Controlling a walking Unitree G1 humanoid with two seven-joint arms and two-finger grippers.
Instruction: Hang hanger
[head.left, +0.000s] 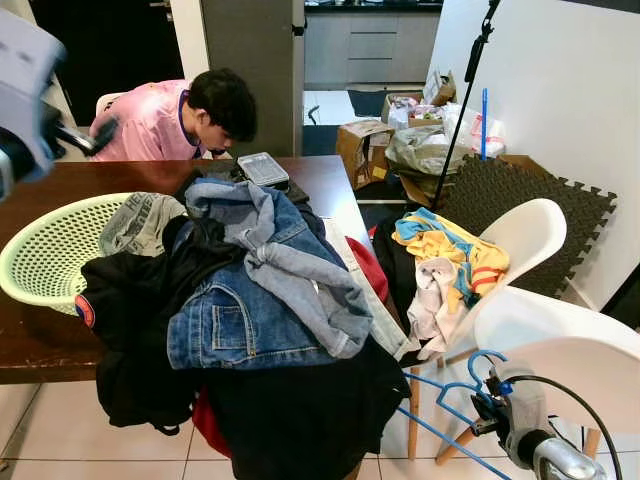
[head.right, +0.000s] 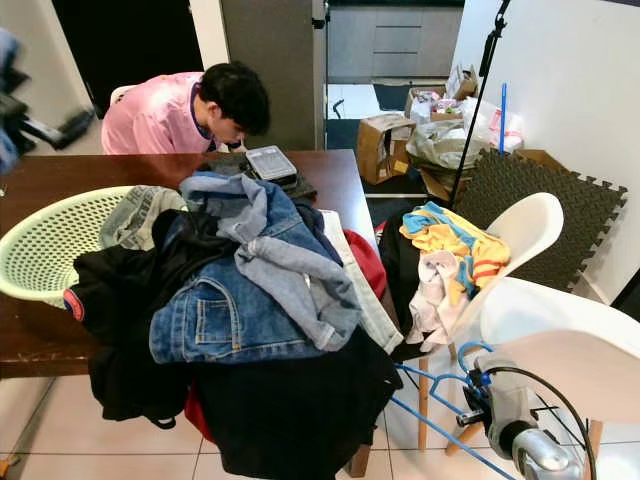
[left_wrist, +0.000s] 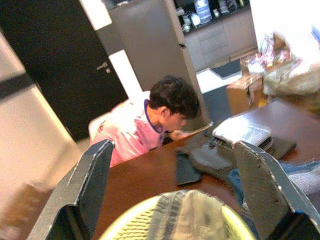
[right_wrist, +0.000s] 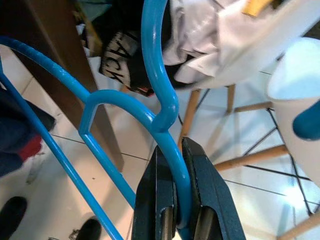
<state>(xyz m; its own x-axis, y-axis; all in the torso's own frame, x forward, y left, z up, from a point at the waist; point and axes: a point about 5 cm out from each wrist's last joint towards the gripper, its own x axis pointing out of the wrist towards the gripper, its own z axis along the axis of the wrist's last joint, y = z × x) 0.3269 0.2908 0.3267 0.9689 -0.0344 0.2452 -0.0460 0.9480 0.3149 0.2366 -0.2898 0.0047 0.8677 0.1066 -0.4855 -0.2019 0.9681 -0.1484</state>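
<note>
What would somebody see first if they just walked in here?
Probably the big heap of denim and black clothes spilling off the brown wooden table, beside a pale green plastic laundry basket. Behind it, a person in a pink shirt bends over the far edge. Low on the right, the right gripper clamps a blue plastic hanger.

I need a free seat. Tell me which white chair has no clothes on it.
The near white chair, beside the right end effector holding the blue hanger, is bare. The far white chair carries yellow and pale clothes.

Bright indoor light, blurred left wrist view.
</note>
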